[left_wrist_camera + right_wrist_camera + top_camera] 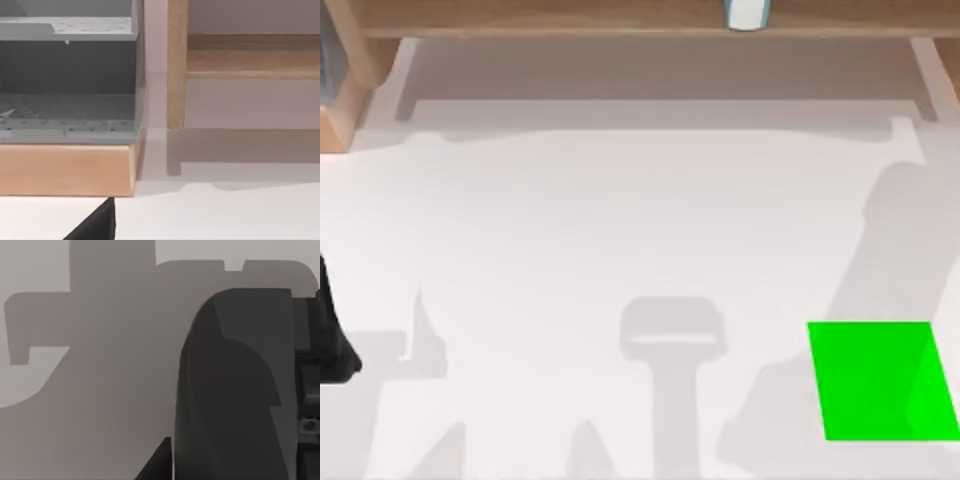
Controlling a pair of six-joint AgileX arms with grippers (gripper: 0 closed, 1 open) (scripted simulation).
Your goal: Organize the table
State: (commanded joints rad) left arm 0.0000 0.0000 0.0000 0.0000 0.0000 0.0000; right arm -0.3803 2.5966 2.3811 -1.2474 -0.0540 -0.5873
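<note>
My left arm point(332, 335) sits dark at the far left edge, low over the desk point(620, 230).

One white worktop point(620, 250) carries one wooden shelf frame point(570, 18) along its far edge, one bright green rectangle point(880, 380) near its right front corner, and one grey perforated rack point(67, 80) at its far left corner.

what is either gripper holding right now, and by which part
It cannot be told. The left arm sits at the table's left edge; the right wrist view shows a dark gripper part, no held object.
</note>
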